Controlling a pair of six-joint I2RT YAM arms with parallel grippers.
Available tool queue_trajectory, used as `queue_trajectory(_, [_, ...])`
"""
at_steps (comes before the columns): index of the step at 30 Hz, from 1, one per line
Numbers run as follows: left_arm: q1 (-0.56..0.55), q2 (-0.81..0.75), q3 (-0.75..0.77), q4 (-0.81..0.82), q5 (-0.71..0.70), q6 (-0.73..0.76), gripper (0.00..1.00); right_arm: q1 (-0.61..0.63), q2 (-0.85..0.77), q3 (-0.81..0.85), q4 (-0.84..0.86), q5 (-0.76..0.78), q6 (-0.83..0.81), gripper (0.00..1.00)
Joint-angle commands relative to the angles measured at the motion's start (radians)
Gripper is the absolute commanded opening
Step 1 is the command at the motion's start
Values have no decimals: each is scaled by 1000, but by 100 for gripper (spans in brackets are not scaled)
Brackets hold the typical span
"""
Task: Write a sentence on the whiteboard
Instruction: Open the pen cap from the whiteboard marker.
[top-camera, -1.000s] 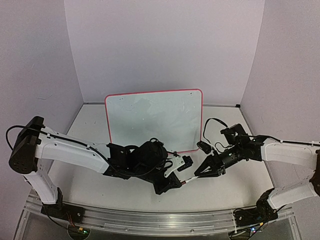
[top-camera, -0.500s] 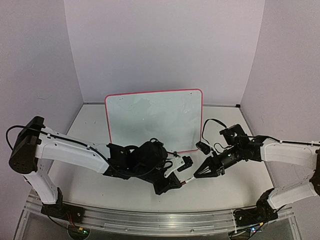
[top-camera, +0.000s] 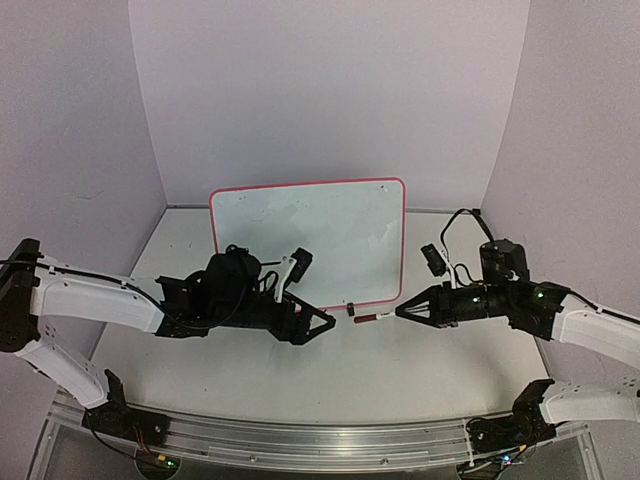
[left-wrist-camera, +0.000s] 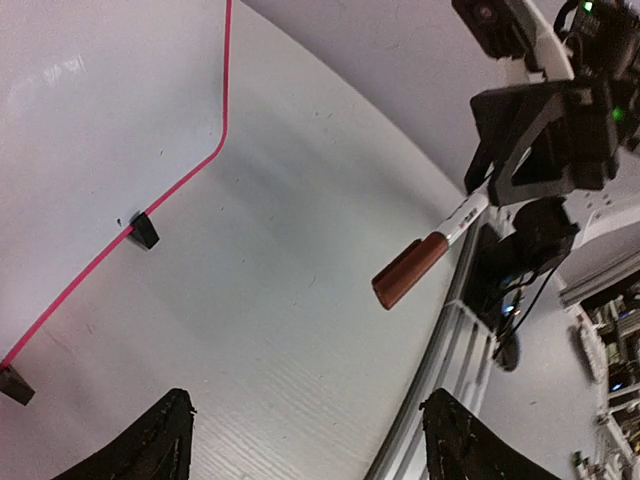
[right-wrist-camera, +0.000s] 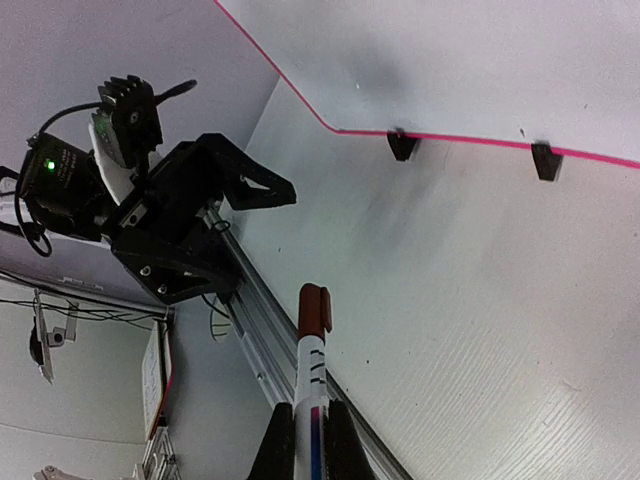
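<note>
**Q:** Red-rimmed whiteboard (top-camera: 300, 235): where does it stand, and is it written on?
**A:** Upright on its clip feet (right-wrist-camera: 403, 145) at the bench's (top-camera: 400, 370) rear; no lettering shows.
**Q:** Why that marker (top-camera: 372, 316) pose?
**A:** Its barrel is clenched in the right claw (top-camera: 402, 312), capped end toward the released left claw (left-wrist-camera: 310, 440), probably for uncapping.

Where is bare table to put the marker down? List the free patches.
Widest bare table: the band between the two arms and the near rail. A narrower strip runs left of the whiteboard. Crowded: before the board's lower edge, where the open left gripper faces the right gripper holding the marker.
</note>
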Motion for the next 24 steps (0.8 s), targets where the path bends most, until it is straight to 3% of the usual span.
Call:
queue_trajectory(1, [11, -49, -31, 279, 149, -207, 81, 2, -18, -14, 194, 23, 92, 0])
queue_trajectory(7, [16, -30, 22, 382, 297, -265, 85, 2, -8, 9, 307, -82, 155, 0])
queue_trajectory(18, [26, -2, 73, 473, 381, -372, 85, 14, -18, 18, 436, -191, 233, 0])
queue_trajectory(24, [28, 32, 79, 538, 410, -420, 81, 22, -17, 20, 490, -211, 266, 0])
